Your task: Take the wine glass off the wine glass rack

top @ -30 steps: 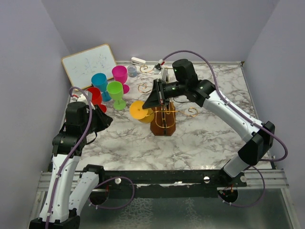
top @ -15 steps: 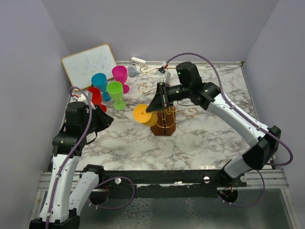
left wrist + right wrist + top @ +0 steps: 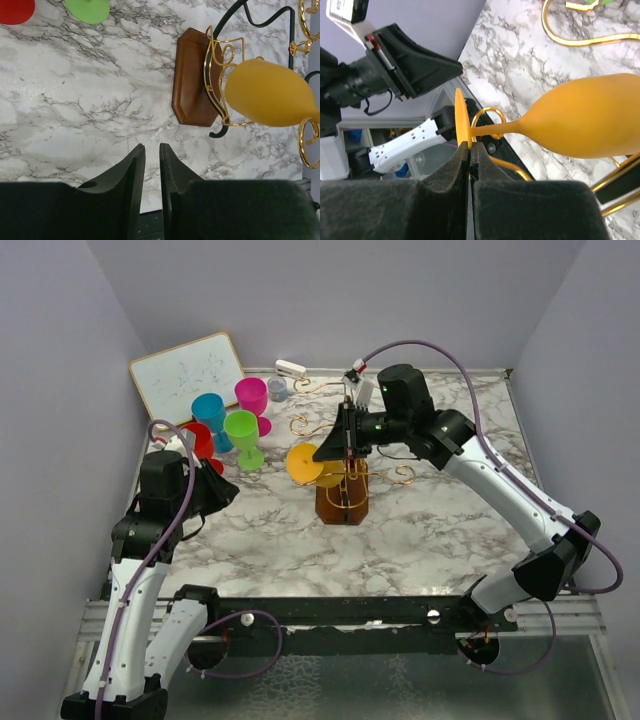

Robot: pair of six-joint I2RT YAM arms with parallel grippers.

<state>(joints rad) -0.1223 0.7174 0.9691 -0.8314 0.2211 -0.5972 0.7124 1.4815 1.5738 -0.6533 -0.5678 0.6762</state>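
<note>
A white marble-patterned table (image 3: pixel 440 530) with grey veins filled the space, closed in by plain lavender walls (image 3: pixel 350 300) on three sides. Light fell evenly, without hard shadows.

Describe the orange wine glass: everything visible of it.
The wine glass is opaque orange-yellow and looks like plastic. It has an egg-shaped bowl, a thin stem and a flat round foot. It is upside down above the table, with its bowl among the gold wires of the rack and its stem crossing a gold curl. The right gripper is shut on the foot's rim. Whether the glass touches the wires is unclear.
</note>
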